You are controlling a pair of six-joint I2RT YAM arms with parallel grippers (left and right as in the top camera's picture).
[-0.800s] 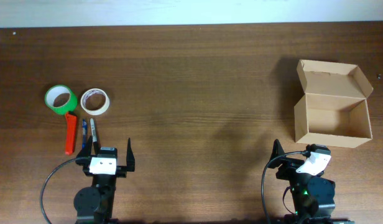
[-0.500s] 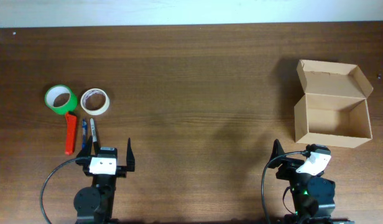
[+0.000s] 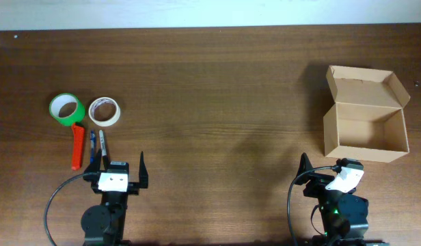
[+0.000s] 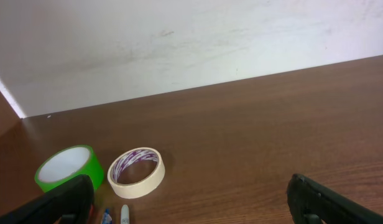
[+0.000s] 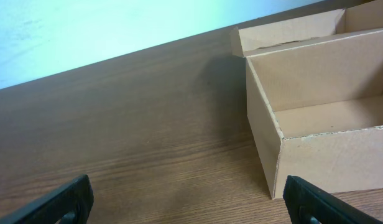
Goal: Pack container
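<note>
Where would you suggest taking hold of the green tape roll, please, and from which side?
The green tape roll lies flat, hole up, so I would come straight down and pinch its wall, inside and outside, on the left rim. The cream tape roll sits close on its right and the red tool lies by its near edge, so those sides look crowded.

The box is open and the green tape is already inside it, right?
Not quite. The box is open, but it is empty. The green tape lies on the table, far to the left of the box and next to the white tape. The overhead view shows this.
</note>
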